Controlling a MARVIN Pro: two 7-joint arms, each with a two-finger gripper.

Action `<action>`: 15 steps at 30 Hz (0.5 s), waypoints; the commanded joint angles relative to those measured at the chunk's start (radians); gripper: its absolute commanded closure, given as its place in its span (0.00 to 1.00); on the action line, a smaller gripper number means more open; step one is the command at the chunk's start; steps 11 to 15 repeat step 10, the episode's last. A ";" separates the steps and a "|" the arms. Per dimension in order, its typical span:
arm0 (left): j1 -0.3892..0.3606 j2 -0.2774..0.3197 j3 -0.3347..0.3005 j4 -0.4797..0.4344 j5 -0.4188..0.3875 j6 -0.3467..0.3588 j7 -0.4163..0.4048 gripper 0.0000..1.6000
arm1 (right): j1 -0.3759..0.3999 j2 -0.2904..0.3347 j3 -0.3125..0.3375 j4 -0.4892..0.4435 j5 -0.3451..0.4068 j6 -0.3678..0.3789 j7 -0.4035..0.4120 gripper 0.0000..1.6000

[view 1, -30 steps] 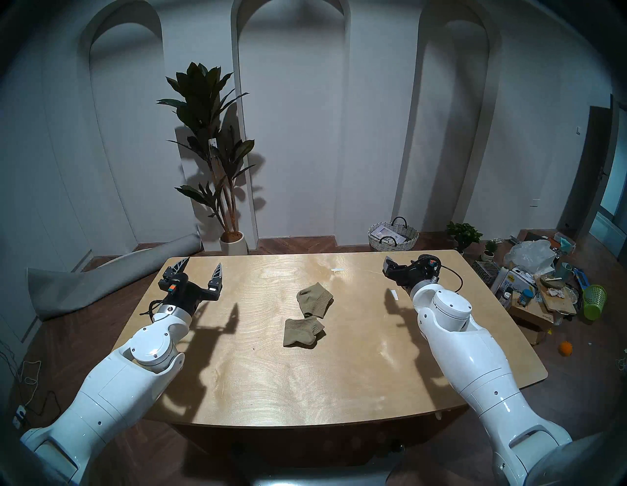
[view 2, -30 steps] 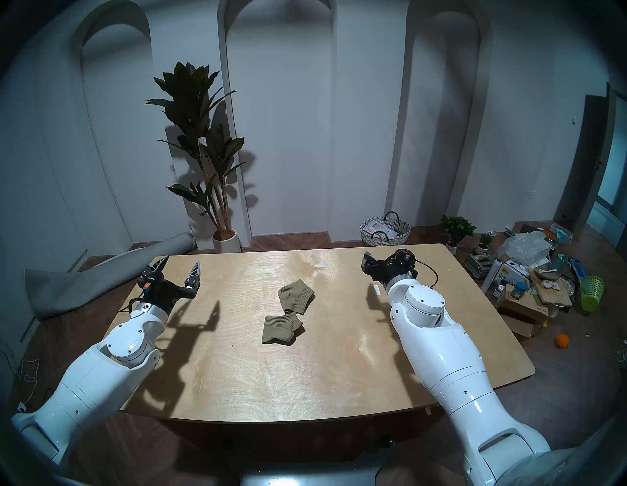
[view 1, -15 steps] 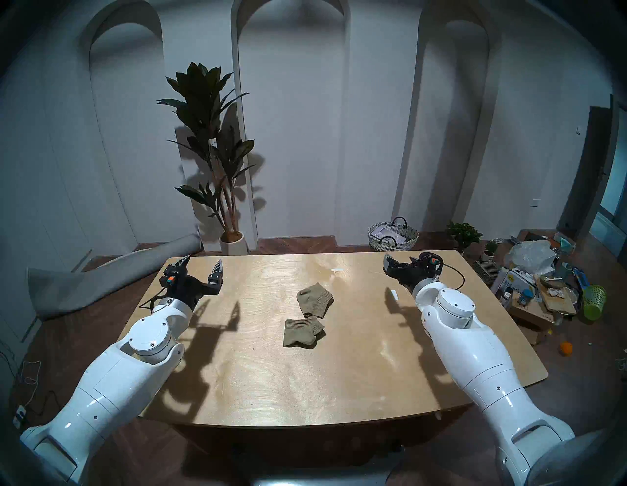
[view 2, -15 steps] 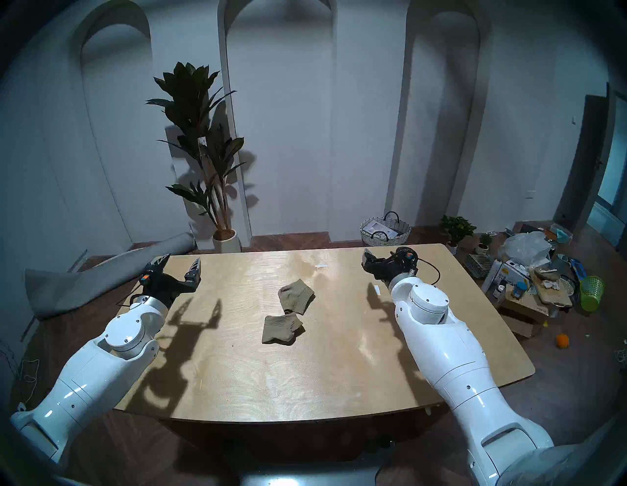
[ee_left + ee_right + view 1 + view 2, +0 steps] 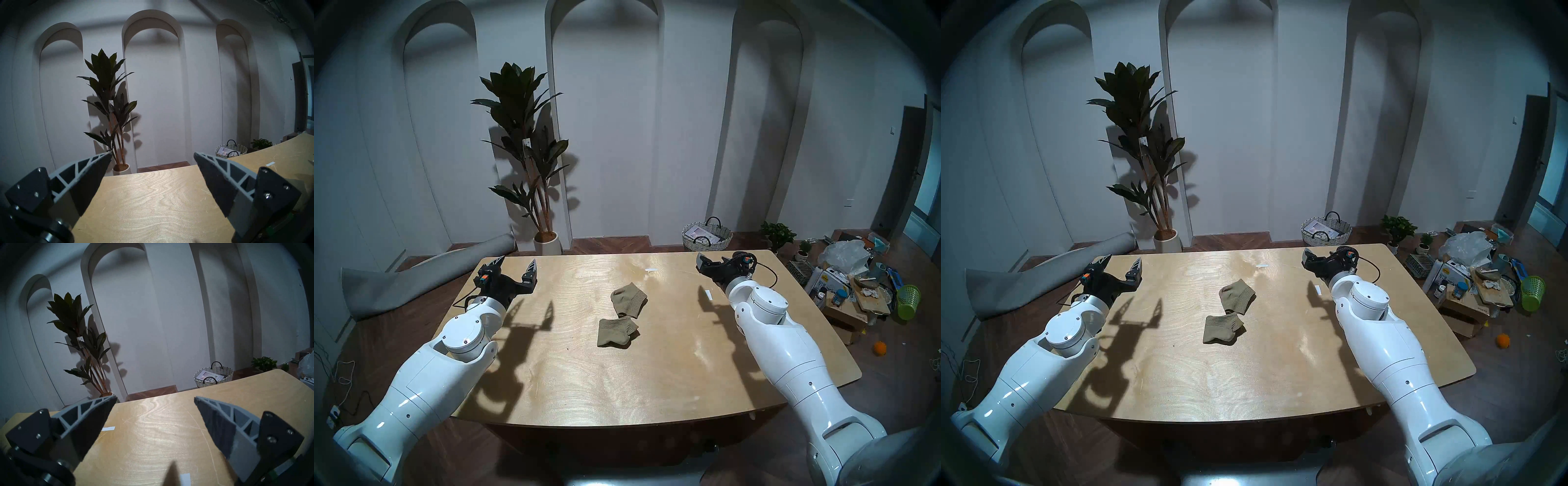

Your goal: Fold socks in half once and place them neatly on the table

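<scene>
On the floor behind your pale birch-plywood worktop with its rounded corners and swirling grain, a round woven wicker basket with black loop handles holds what look like printed papers. Two olive-khaki ribbed-knit ankle socks lie mid-worktop, each doubled over, the farther one's cuff just touching the nearer one. Your left end effector, black with grey lattice-ribbed wedge fingers, hovers over the far left corner, spread wide and empty. Your right end effector hangs over the far right side, likewise released, grasping nothing. Both stand well apart from the socks. Two small white tape strips mark the bare wood.
</scene>
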 commanded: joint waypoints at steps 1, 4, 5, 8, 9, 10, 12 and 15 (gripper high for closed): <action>-0.022 0.002 -0.011 -0.018 0.007 -0.011 0.005 0.00 | 0.020 -0.007 0.008 -0.018 0.006 -0.006 -0.001 0.00; -0.022 0.003 -0.011 -0.018 0.007 -0.011 0.005 0.00 | 0.020 -0.007 0.008 -0.018 0.006 -0.005 -0.001 0.00; -0.022 0.003 -0.011 -0.018 0.008 -0.011 0.006 0.00 | 0.020 -0.007 0.008 -0.018 0.007 -0.005 -0.001 0.00; -0.022 0.002 -0.011 -0.018 0.008 -0.011 0.006 0.00 | 0.020 -0.007 0.008 -0.018 0.007 -0.006 -0.001 0.00; -0.022 0.002 -0.011 -0.018 0.008 -0.011 0.006 0.00 | 0.020 -0.007 0.008 -0.018 0.007 -0.006 -0.001 0.00; -0.022 0.002 -0.010 -0.018 0.008 -0.011 0.006 0.00 | 0.020 -0.007 0.008 -0.018 0.007 -0.006 -0.001 0.00; -0.022 0.002 -0.010 -0.018 0.008 -0.011 0.006 0.00 | 0.020 -0.007 0.008 -0.018 0.007 -0.006 -0.001 0.00; -0.022 0.002 -0.010 -0.018 0.008 -0.011 0.006 0.00 | 0.020 -0.007 0.008 -0.018 0.007 -0.006 -0.001 0.00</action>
